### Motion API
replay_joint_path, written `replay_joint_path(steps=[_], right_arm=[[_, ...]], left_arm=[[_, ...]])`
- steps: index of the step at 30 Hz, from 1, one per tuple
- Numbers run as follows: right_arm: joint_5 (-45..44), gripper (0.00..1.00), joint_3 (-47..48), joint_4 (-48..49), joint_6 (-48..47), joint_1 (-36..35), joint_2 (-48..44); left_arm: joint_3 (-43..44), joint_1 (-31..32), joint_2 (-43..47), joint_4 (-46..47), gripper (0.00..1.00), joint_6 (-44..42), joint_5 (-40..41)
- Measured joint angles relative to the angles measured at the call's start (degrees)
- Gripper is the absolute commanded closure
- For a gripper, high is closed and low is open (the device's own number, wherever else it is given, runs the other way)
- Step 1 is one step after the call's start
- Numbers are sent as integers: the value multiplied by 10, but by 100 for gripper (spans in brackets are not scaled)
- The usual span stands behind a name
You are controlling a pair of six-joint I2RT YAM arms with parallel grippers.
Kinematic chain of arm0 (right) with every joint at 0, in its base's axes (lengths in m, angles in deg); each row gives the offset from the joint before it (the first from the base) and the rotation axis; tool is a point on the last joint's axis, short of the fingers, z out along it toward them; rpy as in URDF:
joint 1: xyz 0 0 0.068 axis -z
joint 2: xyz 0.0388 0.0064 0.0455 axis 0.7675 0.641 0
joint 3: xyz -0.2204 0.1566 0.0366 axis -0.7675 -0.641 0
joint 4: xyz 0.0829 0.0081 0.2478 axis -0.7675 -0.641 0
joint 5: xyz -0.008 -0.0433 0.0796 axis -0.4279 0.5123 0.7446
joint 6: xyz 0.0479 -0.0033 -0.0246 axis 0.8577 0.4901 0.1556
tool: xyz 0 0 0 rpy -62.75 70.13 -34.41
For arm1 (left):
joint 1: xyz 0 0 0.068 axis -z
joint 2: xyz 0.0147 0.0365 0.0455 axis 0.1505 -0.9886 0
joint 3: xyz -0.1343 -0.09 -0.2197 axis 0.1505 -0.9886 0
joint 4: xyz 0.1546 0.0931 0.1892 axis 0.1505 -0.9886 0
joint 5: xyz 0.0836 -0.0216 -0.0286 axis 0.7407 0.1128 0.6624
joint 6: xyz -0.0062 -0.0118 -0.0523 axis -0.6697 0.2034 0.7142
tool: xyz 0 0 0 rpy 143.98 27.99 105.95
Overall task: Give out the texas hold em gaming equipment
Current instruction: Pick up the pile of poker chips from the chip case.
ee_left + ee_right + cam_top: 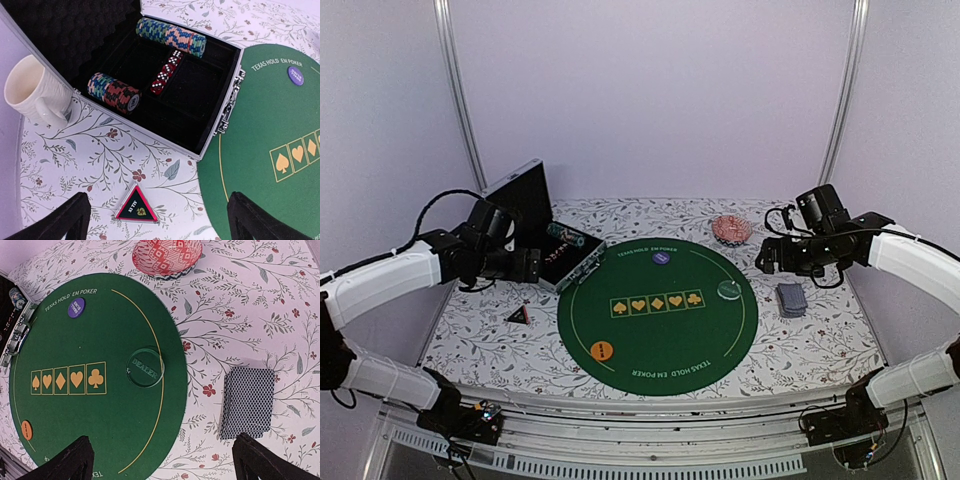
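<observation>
Green felt, a round mat [658, 315], covers the middle of the worktop [820, 340], which has a flowered cloth on it. On the mat I see three marker discs: the purple disc [662, 258] close to the far rim, the orange disc [603, 351] close to the near-left rim, and the pale dealer disc [145, 367] on the yellow ring at the right side.

Toward the far left corner of the worktop stands an open metal case [227, 107], its corner touching the rim of the mat. Inside lie two rows of striped poker chips [172, 35], one at the back and one at the front left, with a row of red dice [165, 72] between them. A white mug [35, 92] stands just beside the outer wall of the case. The dark triangular marker [136, 206] lies flat on the cloth near the left edge, apart from the case.

The deck of cards [247, 402], face down, lies near the right edge, just outside the mat. A pink patterned dish [167, 255] sits toward the far edge, beyond the mat.

My left pincer [160, 227] is spread wide above the triangular marker and pinches nothing. My right pincer [165, 465] is spread wide too, above the right rim of the mat beside the deck, and it is also empty.
</observation>
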Motion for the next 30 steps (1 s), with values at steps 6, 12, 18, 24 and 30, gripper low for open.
replay_joint_path(steps=[6, 12, 18, 24, 30], right_arm=[[11, 1, 0, 0, 1, 0, 0], [32, 1, 0, 7, -2, 0, 0], [57, 1, -2, 14, -19, 0, -1], [66, 1, -25, 25, -26, 0, -6], [74, 1, -31, 29, -27, 0, -6]], left_arm=[[64, -6, -57, -7, 21, -27, -12], [186, -39, -172, -2, 32, -67, -14], [220, -90, -287, -13, 25, -108, -7], [242, -115, -366, -37, 31, -138, 39], [248, -116, -389, -37, 32, -149, 55]])
